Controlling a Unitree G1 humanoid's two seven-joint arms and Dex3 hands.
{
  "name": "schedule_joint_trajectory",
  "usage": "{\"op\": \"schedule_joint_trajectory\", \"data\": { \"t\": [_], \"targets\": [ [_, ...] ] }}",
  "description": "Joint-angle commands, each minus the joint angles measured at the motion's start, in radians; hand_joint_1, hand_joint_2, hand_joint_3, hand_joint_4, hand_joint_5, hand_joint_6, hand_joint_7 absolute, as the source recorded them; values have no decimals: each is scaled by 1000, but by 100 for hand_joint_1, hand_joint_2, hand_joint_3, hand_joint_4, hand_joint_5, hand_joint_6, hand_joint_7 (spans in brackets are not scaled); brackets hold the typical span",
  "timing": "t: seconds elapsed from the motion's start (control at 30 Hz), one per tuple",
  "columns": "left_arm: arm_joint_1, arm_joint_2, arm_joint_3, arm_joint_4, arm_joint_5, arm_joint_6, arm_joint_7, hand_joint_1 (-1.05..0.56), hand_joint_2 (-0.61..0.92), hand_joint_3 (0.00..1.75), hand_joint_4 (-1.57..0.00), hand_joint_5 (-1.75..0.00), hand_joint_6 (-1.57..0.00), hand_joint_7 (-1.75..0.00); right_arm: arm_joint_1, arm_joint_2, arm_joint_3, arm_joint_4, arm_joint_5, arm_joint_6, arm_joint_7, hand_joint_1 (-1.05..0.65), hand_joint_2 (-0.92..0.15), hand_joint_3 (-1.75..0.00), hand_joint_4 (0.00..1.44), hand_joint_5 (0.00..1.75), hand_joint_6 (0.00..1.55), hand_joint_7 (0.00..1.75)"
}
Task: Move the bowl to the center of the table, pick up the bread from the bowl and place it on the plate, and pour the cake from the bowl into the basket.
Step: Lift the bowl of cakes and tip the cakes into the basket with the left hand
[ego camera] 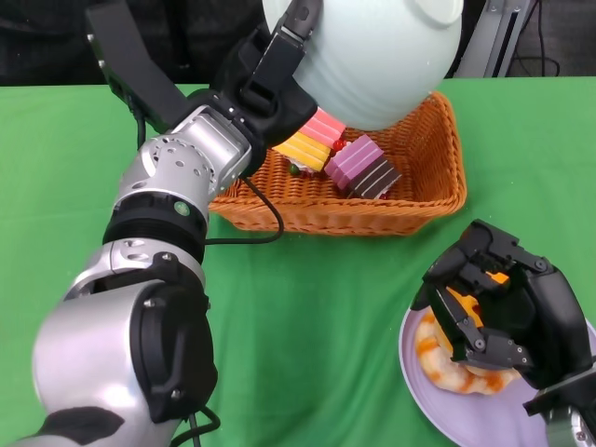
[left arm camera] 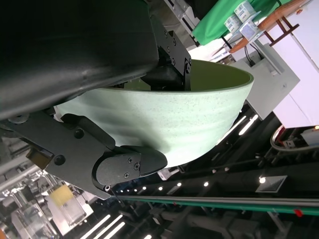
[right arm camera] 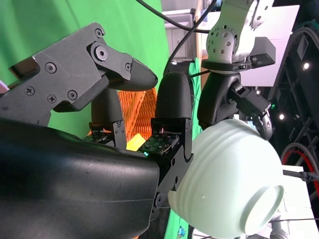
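- Right hand [ego camera: 498, 303] at 5 o'clock in head view, nearest the camera, hanging over the plate [ego camera: 424, 396]; fingers curled in over the bread [ego camera: 461, 372], well above it. It does not grip the bread.
- Bread lies on the plate, orange and cream, partly hidden under the hand. Looks soft and light; judged easy to squash, so a loose pinch from the sides suits it.
- Plate is pale lilac and sits on the green table [ego camera: 307, 317].
- Basket [ego camera: 428, 200] at 12 o'clock, woven wicker, stiff and light by the look. Cake [ego camera: 358, 163] pieces already lie inside: pink, yellow, purple and brown blocks. Looks light and could tumble.
- Left hand [ego camera: 270, 79] at 11 o'clock, farthest out, holds the bowl [ego camera: 372, 56] by its rim, fingers inside and outside the wall.
- Bowl is tipped over, mouth facing down toward the basket, directly above it and apart. Pale green, rigid, smooth; judged slippery and breakable, so the rim pinch needs firm pressure.
- Pour looks about done.
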Motion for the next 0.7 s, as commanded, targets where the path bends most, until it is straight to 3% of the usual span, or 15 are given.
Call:
{"op": "schedule_joint_trajectory", "data": {
  "t": [0.03, 0.37, 0.7],
  "targets": [
    [-48, 15, 19, 5, -36, 18, 0, -13, 84, 81, -65, -175, -50, -175, 9, -13, -3, -20, 12, 7, -1, -11, -56, -98, 73, 159, 63, 130],
    [-49, 22, 30, 18, -47, 16, 4, -16, 84, 79, -65, -175, -49, -175, 2, -8, -4, -7, 18, 1, 4, -11, -55, -99, 74, 159, 64, 130],
    [-49, 26, 54, 25, -80, 54, -38, -17, 91, 64, -60, -175, -45, -175, 1, -11, -4, -2, 17, 0, 8, -13, -55, -100, 73, 160, 64, 130]
  ]
}}
